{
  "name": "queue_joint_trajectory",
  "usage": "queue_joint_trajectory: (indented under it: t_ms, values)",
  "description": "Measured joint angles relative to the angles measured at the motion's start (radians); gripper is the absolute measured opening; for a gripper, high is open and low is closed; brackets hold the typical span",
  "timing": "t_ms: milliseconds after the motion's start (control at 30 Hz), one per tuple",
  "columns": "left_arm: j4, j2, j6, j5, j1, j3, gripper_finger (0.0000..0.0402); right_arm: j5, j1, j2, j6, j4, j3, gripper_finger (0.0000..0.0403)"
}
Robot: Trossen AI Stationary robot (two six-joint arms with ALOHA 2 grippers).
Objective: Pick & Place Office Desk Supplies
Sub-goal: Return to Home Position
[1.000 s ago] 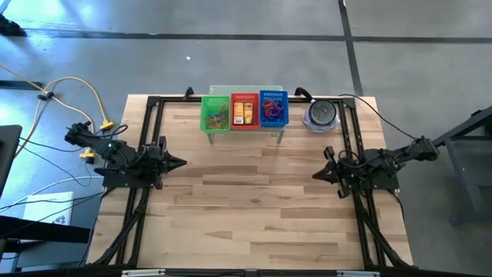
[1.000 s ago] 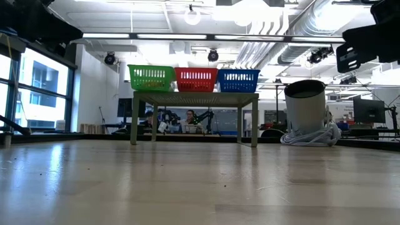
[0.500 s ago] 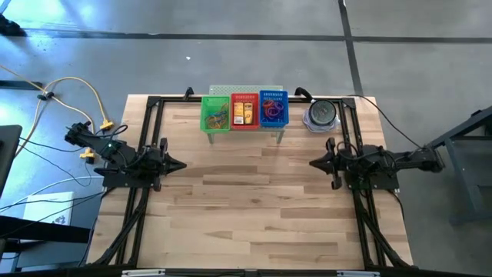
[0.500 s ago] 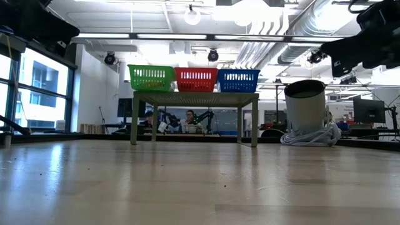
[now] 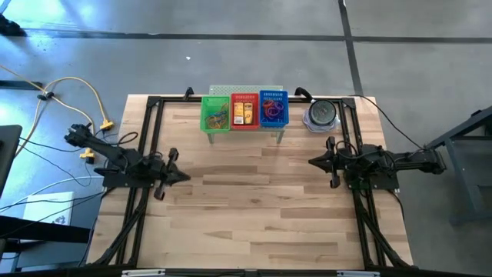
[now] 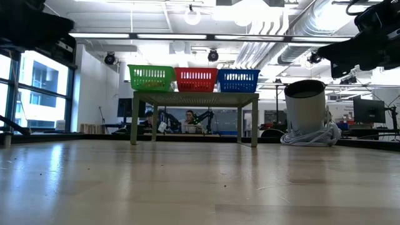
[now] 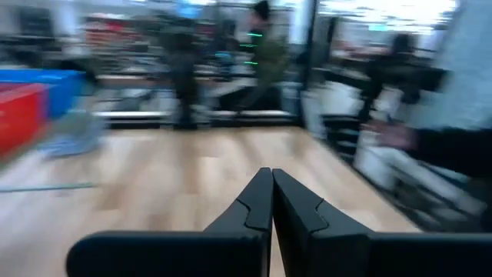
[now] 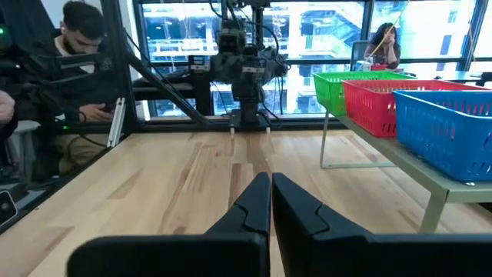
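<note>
The supplies sit in three mesh baskets on a pale green shelf (image 5: 246, 92) at the table's far edge. The green basket (image 5: 215, 114) and the blue basket (image 5: 273, 109) hold coloured loops. Yellow-orange packets (image 5: 244, 113) lie in the red basket (image 5: 244, 100). My left gripper (image 5: 181, 175) hovers over the table's left side, shut and holding nothing, as its wrist view (image 7: 271, 174) shows. My right gripper (image 5: 311, 161) hovers over the right side, level, pointing left, also shut and holding nothing (image 8: 270, 178).
A grey cylinder (image 5: 321, 114) with a coiled pale cable stands right of the shelf at the far edge. Black frame rails (image 5: 146, 138) run along both table sides. Bare wood (image 5: 246, 200) spreads between the arms. People sit beyond the table (image 8: 81, 69).
My right gripper has moved toward the far edge and a little toward the left, turning level. My left gripper has swung toward the near edge in the last half second, and its wrist view is blurred by the motion. The baskets have stayed put.
</note>
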Motion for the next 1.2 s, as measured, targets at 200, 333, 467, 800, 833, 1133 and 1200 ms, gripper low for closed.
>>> queue_joint_trajectory:
  t_ms: [200, 333, 467, 800, 833, 1133, 1200]
  values:
    - [0.060, -0.001, -0.014, 0.099, 0.095, -0.046, 0.0001, -0.001, 0.000, 0.000, 0.004, 0.000, -0.001, 0.0003]
    - [0.047, 0.001, -0.035, 0.153, 0.183, -0.048, 0.0001, -0.001, 0.000, 0.000, 0.004, 0.001, -0.001, 0.0003]
    - [0.031, 0.000, -0.035, 0.188, 0.260, -0.050, 0.0001, 0.000, 0.000, 0.000, 0.003, 0.002, -0.001, 0.0003]
    - [-0.104, 0.001, -0.029, 0.185, 0.380, -0.051, 0.0001, -0.001, 0.000, 0.000, 0.004, 0.003, -0.001, 0.0003]
    - [-0.104, 0.004, -0.038, 0.195, 0.390, -0.051, 0.0001, -0.001, 0.000, 0.000, 0.003, 0.004, -0.001, 0.0003]
    - [-0.110, 0.005, -0.038, 0.223, 0.405, -0.052, 0.0001, -0.001, 0.000, 0.000, 0.003, 0.005, -0.001, 0.0003]
    - [-0.110, 0.005, -0.038, 0.223, 0.405, -0.052, 0.0001, 0.000, 0.000, 0.000, 0.003, 0.005, -0.001, 0.0003]
